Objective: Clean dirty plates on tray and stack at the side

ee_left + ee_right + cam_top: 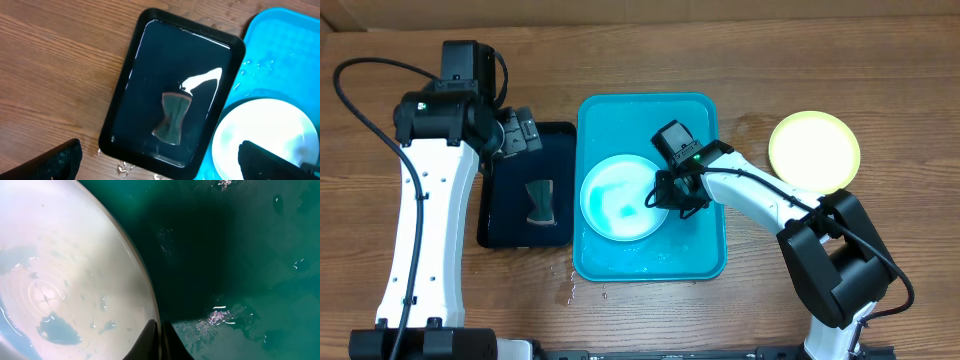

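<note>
A light-blue rimmed plate (620,198) lies wet in the turquoise tray (650,102), with a blue smear near its centre. My right gripper (670,195) is shut on the plate's right rim; in the right wrist view the fingertips (160,340) pinch the plate's edge (65,270) above the tray floor (240,255). A pale-yellow rimmed plate (813,150) sits on the table at the right; I cannot tell if another lies under it. My left gripper (520,133) hangs open and empty above the black tray (162,170).
A smaller black tray (505,215) stands left of the turquoise one and holds water and a grey hourglass-shaped pad (172,117). Water drops lie on the wood (565,285) by the trays' front corners. The plate (265,135) and turquoise tray (285,45) show at the right of the left wrist view.
</note>
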`<action>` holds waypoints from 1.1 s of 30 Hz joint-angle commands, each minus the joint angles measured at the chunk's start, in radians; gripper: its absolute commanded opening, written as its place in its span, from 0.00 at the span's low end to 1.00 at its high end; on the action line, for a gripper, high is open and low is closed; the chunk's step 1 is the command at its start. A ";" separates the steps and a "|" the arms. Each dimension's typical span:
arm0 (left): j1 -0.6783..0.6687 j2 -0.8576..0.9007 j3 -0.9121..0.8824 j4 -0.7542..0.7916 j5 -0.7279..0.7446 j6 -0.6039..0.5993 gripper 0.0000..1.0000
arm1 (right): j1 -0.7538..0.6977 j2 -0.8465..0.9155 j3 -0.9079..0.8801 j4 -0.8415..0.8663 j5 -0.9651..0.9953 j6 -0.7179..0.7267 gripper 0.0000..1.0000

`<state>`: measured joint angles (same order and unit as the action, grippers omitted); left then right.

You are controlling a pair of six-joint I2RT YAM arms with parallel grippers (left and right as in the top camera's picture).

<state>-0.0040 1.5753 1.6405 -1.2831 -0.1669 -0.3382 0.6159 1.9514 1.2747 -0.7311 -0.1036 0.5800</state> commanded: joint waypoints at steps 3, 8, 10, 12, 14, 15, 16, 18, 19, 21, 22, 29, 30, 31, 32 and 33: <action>0.005 -0.001 0.023 0.005 -0.017 0.003 1.00 | 0.003 -0.002 -0.006 -0.002 0.018 -0.001 0.04; 0.005 -0.001 0.116 -0.020 -0.017 0.129 1.00 | 0.003 -0.002 -0.006 0.017 0.054 -0.001 0.04; 0.005 -0.001 0.169 -0.041 -0.017 0.190 1.00 | 0.003 -0.002 -0.006 0.028 0.084 -0.001 0.04; 0.005 -0.001 0.248 -0.078 -0.017 0.216 1.00 | 0.002 -0.002 -0.006 0.051 0.113 -0.001 0.04; 0.005 -0.001 0.318 -0.109 -0.016 0.215 1.00 | -0.002 -0.002 -0.006 0.072 0.130 -0.001 0.04; 0.005 -0.001 0.354 -0.128 -0.016 0.215 1.00 | -0.005 -0.002 -0.006 0.086 0.138 -0.001 0.04; 0.005 -0.001 0.386 -0.145 -0.016 0.215 1.00 | -0.008 -0.003 -0.006 0.100 0.138 -0.001 0.04; 0.005 -0.001 0.462 -0.185 -0.016 0.215 1.00 | -0.017 -0.003 0.000 0.113 0.137 -0.001 0.04; 0.005 -0.001 0.506 -0.209 -0.016 0.215 1.00 | -0.024 -0.003 0.011 0.111 0.136 -0.001 0.04; 0.005 -0.001 0.575 -0.246 -0.016 0.215 1.00 | -0.040 -0.005 0.044 0.081 0.132 -0.001 0.04; 0.005 -0.001 0.602 -0.262 -0.016 0.215 1.00 | -0.049 -0.006 0.068 0.058 0.126 -0.001 0.04; 0.005 0.001 0.672 -0.291 -0.016 0.215 1.00 | -0.089 -0.020 0.328 -0.148 0.126 -0.002 0.04; 0.005 0.002 0.672 -0.290 -0.016 0.215 1.00 | -0.088 -0.020 0.362 -0.161 0.125 -0.002 0.04; 0.005 0.002 0.672 -0.290 -0.016 0.215 1.00 | -0.088 -0.020 0.385 -0.166 0.125 -0.002 0.04; 0.005 0.002 0.672 -0.290 -0.016 0.215 1.00 | -0.087 -0.020 0.407 -0.167 0.125 -0.002 0.04; 0.005 0.002 0.672 -0.290 -0.016 0.215 1.00 | -0.082 -0.020 0.424 -0.164 0.125 -0.001 0.04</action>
<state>-0.0040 1.5734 2.2974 -1.5730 -0.1699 -0.1455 0.5240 1.9514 1.6230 -0.8932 0.0162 0.5758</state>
